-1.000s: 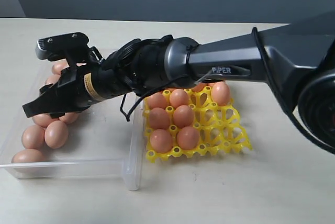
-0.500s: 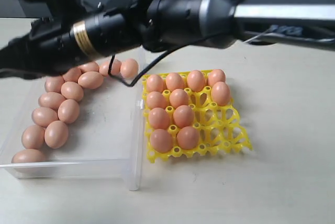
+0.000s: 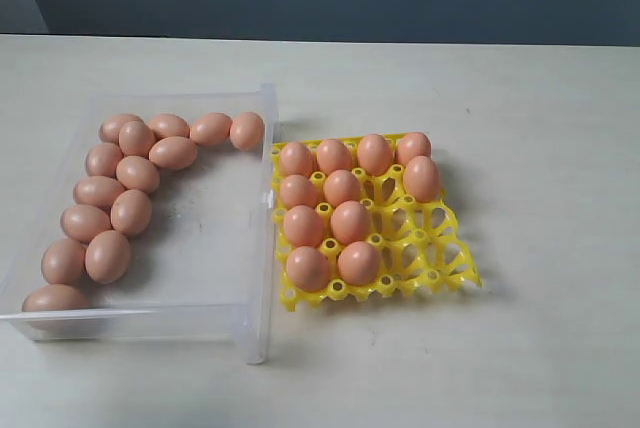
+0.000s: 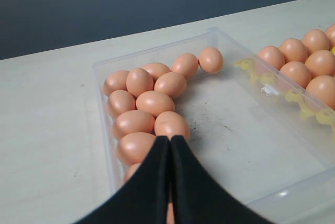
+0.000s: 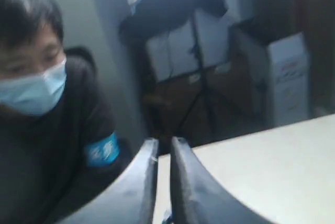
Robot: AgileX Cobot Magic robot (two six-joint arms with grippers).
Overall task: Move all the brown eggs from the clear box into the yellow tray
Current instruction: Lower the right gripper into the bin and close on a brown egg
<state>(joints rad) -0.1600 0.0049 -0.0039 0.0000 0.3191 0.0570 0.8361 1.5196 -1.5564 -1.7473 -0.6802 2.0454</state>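
Several brown eggs (image 3: 131, 212) lie along the left and far sides of the clear box (image 3: 255, 248). More brown eggs (image 3: 350, 221) fill the left and far cups of the yellow tray (image 3: 440, 248), which sits against the box's right wall. Neither arm shows in the exterior view. My left gripper (image 4: 170, 139) is shut and empty, held short of the near end of the box (image 4: 246, 145). My right gripper (image 5: 163, 143) points about level, high above the table, with its fingers nearly together and nothing between them.
The pale table (image 3: 520, 98) carries only the box and tray. A person in a blue face mask (image 5: 31, 90) and room clutter fill the right wrist view beyond the table edge. The tray's near right cups (image 3: 425, 258) hold no eggs.
The right arm, which reached across the tray and over the box, rose and left the exterior view. Its jaws closed from wide to nearly together. The eggs in sight have not moved.
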